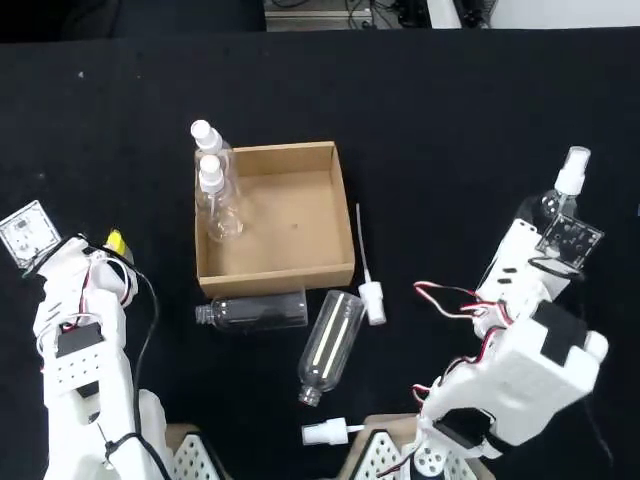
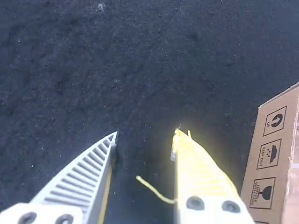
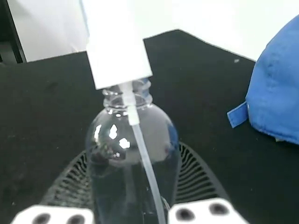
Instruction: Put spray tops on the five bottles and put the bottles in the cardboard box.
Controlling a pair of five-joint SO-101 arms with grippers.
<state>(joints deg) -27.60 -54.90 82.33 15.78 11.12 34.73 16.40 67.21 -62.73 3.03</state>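
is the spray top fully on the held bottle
No: bare neck of the bottle shows under the spray top, tube inside.

Black table (image 1: 460, 100), blue fabric (image 3: 278, 84) on it

A robotics lab bench: a left arm (image 1: 80, 340) and a right arm (image 1: 530, 350), both of white plastic, sit side by side at a surface (image 1: 450, 100) draped in black cloth. Red and white wires (image 1: 450, 300) run exposed, and square circuit boards sit on the 2 wrists. Cables (image 1: 330, 12) lie beyond the cloth's far edge. Clear bottles (image 1: 330, 345), loose spray tops (image 1: 372, 300) and a cardboard box (image 1: 285, 215) are laid out on the cloth. A plain white backdrop (image 3: 224, 18) stands behind.
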